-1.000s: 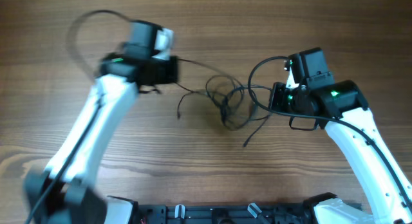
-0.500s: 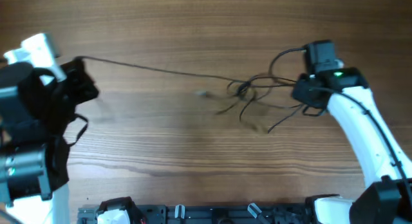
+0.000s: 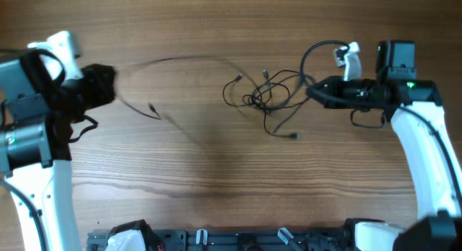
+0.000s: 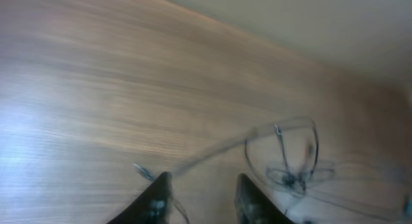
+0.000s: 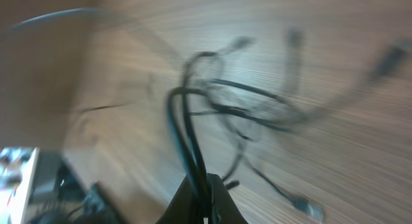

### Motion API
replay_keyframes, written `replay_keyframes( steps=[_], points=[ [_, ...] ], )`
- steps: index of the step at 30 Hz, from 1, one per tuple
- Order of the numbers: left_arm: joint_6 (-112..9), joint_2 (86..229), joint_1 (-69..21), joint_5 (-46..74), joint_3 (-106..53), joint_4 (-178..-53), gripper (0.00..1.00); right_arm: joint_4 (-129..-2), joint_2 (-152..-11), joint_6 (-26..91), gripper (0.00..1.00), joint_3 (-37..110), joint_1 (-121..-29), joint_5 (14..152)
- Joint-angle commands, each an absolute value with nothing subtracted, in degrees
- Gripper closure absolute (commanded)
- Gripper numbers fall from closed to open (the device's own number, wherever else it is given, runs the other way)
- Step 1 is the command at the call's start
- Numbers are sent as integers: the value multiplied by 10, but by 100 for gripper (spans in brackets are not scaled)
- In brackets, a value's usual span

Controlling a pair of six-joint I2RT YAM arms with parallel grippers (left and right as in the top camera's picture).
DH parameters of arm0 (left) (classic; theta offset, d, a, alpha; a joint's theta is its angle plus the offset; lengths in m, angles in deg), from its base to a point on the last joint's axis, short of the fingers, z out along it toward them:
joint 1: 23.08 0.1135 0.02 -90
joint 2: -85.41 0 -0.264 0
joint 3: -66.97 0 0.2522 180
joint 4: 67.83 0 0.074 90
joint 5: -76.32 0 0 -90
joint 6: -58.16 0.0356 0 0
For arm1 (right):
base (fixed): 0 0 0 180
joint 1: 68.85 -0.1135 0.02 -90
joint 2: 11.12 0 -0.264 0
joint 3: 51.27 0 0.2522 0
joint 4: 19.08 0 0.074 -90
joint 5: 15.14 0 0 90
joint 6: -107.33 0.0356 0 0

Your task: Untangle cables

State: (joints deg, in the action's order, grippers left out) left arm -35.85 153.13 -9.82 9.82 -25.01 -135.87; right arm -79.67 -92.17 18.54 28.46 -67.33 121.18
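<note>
Now the left gripper (image 3: 107, 92) has let go. Half a second ago it held one long strand (image 3: 180, 59) pulled taut across the brown wooden table (image 3: 216, 179). Its two black fingers (image 4: 158, 198) now stand partly apart with nothing between them. The strand sags back in a loose, blurred arc, its small plug (image 3: 152, 107) lying just ahead of the gripper.

The thin black cables with tiny silvery plug ends (image 3: 261, 98) sit in a loose knot at mid-table, towards the right. From that side the right gripper (image 3: 312, 92) is clamped shut on a few of their wires, as the right wrist view shows.

The pull has drawn one strand mostly clear of the knot, which looks looser. Several loops still cross there, though, so the untangling seems only partly done.
</note>
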Motion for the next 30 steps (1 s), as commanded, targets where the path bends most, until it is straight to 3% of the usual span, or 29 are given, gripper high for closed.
replay_keyframes(
  steps=[1,5,7,15,18,22,30],
  points=[
    [-258,1556,-161,214,-260,-1383,42,-772,-856,211,96,313,-723,1292],
    [-215,1598,-234,223,-260,-1393,16,-734,-800,271,96,320,-763,1294],
    [-215,1620,-259,241,-260,-1383,14,-734,-777,280,96,327,-767,1294],
    [-215,1713,-352,380,-260,-1269,26,-761,-758,278,96,328,-767,1293],
    [-215,1743,-400,379,-260,-1238,26,-766,-758,278,96,328,-767,1290],
    [-222,1796,-453,347,-260,-1191,36,-769,-758,288,96,328,-767,1290],
    [-237,1864,-507,387,-260,-1155,39,-770,-758,296,96,328,-767,1274]
  ],
)
